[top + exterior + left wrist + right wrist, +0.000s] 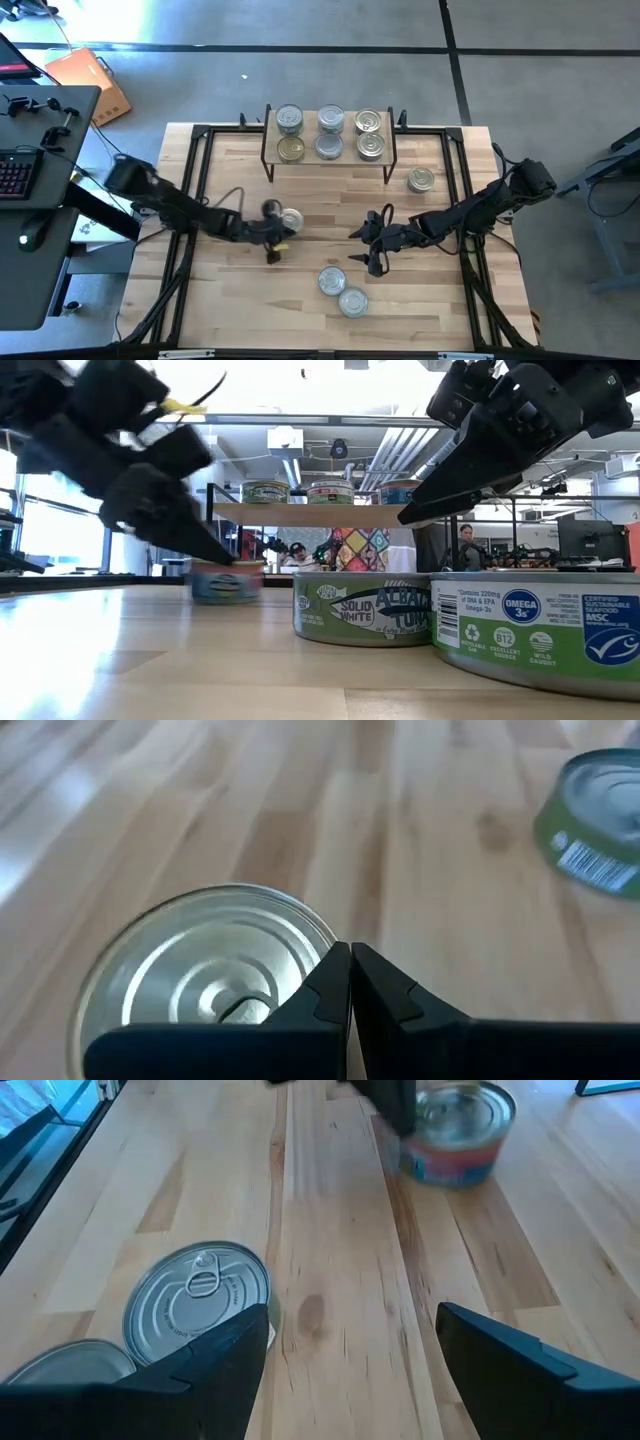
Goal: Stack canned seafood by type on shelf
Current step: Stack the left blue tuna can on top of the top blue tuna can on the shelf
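The left gripper (pixel 277 232), fingers pressed together on nothing, sits beside a loose silver tuna can (pixel 291 221) on the tabletop, apparently for nudging, while the right gripper (pixel 372 243) waits spread apart, short of the shelf (pixel 345 160) holding six cans.

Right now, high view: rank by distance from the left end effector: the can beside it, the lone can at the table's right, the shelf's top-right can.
1. Can beside the left end effector, mid-table.
2. Top-right shelf can, back row.
3. Lone can, right of the shelf.
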Robot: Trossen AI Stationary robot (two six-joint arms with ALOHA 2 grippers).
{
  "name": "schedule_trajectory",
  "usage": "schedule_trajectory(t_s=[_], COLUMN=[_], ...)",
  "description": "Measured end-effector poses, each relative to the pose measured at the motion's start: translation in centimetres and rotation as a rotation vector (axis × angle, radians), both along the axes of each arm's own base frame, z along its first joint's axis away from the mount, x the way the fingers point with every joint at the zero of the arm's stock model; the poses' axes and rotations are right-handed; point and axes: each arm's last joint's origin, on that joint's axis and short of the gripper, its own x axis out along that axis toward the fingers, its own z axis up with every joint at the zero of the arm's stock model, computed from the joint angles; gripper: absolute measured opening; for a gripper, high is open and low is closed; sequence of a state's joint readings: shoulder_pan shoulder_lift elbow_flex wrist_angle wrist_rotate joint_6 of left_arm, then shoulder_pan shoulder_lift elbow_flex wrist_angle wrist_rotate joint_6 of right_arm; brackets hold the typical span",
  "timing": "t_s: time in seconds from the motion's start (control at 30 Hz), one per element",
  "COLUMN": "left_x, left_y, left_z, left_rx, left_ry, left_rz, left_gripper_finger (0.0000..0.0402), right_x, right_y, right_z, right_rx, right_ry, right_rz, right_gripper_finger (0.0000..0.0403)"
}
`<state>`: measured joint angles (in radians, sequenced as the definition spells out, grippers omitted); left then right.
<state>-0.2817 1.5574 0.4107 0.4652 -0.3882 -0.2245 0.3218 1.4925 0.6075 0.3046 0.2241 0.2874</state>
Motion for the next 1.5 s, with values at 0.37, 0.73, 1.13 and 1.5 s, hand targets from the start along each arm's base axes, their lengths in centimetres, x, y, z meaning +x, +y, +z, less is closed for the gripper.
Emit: schedule_trajectory(t_s=[0.37,0.73,1.13,1.5], left_x=[9.9,11.5,11.6,11.7], left_y=[-3.2,-3.5,-3.5,-3.5], left_z=[1.4,3.3,3.4,3.7], left_rx=[0.182,0.248,0.215,0.196], left_ry=[0.032,-0.018,-0.035,-0.062], left_rz=[-0.269,-0.234,-0.245,-0.23], left_gripper_finger=[0.0001,0.0,0.0,0.0], right_x=[0.0,-0.5,0.8,1.7], right_y=[0.0,-0.2,0.8,-0.2], right_z=[0.0,-0.7,1.9,3.3], right_rx=[0.0,-0.064,-0.464,-0.624], right_ry=[0.002,0.085,0.149,0.167], right_rz=[0.001,0.011,0.316,0.561], right_gripper_finger=[0.0282,0.0282,0.0282,0.0282])
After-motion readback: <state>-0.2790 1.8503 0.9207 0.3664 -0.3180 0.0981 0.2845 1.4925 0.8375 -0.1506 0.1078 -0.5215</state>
